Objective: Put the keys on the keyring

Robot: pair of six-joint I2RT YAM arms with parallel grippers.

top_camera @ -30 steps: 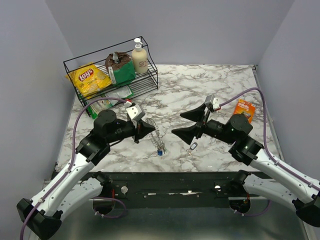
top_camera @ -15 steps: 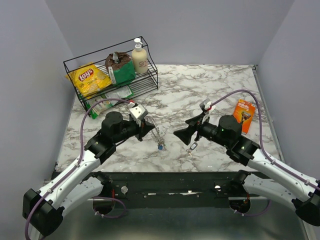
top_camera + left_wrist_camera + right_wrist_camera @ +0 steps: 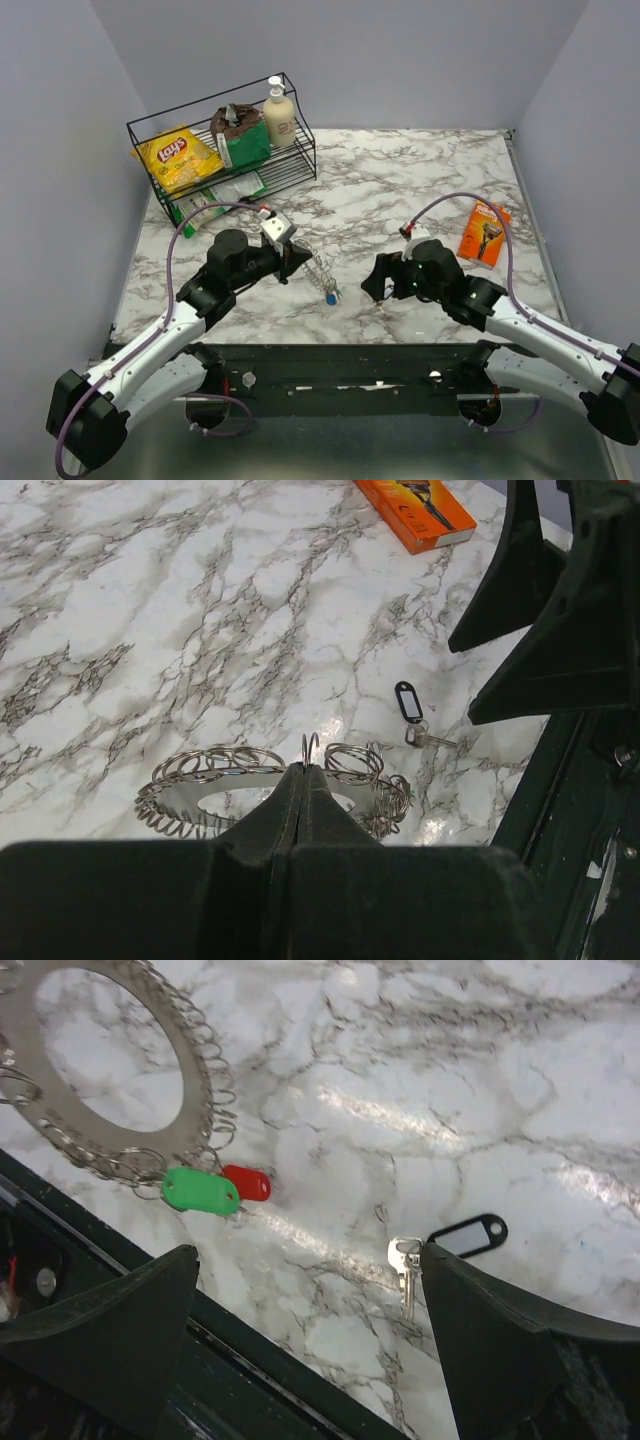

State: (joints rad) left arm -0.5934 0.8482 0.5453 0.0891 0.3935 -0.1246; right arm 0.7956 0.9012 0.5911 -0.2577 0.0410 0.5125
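Note:
My left gripper (image 3: pixel 296 257) is shut on the rim of the keyring (image 3: pixel 321 269), a large silvery ring edged with small coils, and holds it tilted down toward the marble. A blue key (image 3: pixel 331 297) hangs at its low end. In the left wrist view my closed tips (image 3: pixel 303 770) pinch the keyring (image 3: pixel 185 780). In the right wrist view a green key (image 3: pixel 200 1191) and a red key (image 3: pixel 247 1182) hang on the keyring (image 3: pixel 195 1080). My right gripper (image 3: pixel 305 1255) is open, low over a loose silver key (image 3: pixel 404 1265) with a black tag (image 3: pixel 468 1234).
A wire rack (image 3: pixel 300 160) at the back left holds a Lay's bag (image 3: pixel 178 155), a brown bag and a pump bottle (image 3: pixel 279 113). An orange razor pack (image 3: pixel 484 231) lies at the right. The dark front rail (image 3: pixel 250 1360) runs just under the right gripper.
My right gripper has dropped and moved toward the front to just over the loose key. My left gripper has carried the keyring a little to the right, still holding it.

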